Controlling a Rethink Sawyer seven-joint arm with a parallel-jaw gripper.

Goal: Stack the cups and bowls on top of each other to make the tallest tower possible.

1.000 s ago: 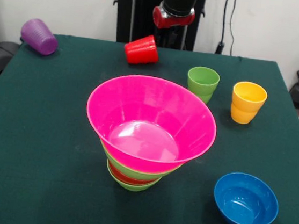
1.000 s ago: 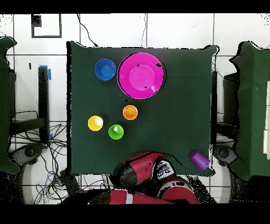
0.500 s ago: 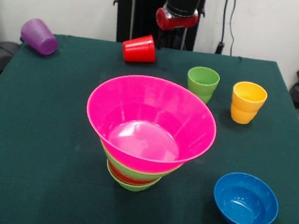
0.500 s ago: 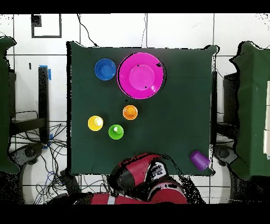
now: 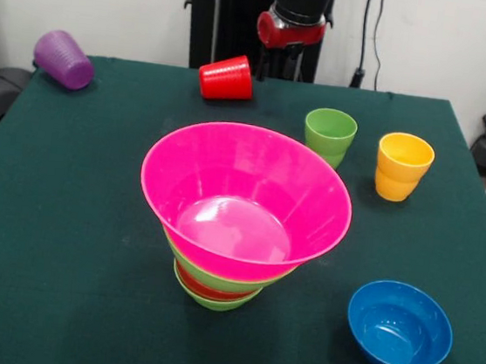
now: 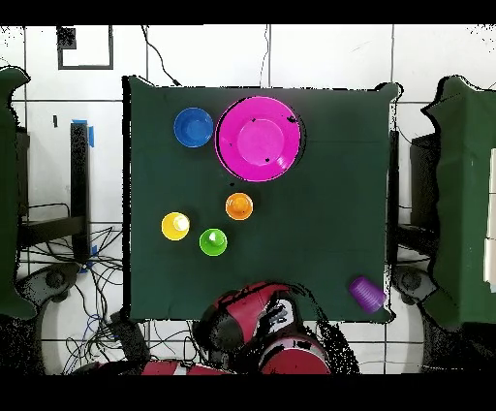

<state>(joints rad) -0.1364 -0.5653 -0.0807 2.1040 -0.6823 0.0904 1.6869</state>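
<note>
The tower (image 5: 235,234) stands mid-table: a huge pink bowl (image 5: 246,191) sits on top of a large green bowl, a red-orange bowl and a small green bowl. The same pink bowl (image 6: 259,138) hides the rest from overhead. A blue bowl (image 5: 400,325) sits alone at the front right. The green cup (image 5: 329,135) and yellow cup (image 5: 403,167) stand upright. The red cup (image 5: 227,78) and purple cup (image 5: 63,59) lie on their sides at the far edge. The orange cup (image 6: 239,205) shows only from overhead. My gripper (image 5: 279,59) hangs just right of the red cup.
The dark green cloth table (image 5: 61,240) ends right behind the red and purple cups. The black pedestal (image 5: 223,13) rises beyond it. Overhead, the red arm (image 6: 257,325) covers the table's near edge and hides the red cup.
The arm has moved slightly right in the front view. The red cup has shifted a little towards the far edge. Nothing else moved.
</note>
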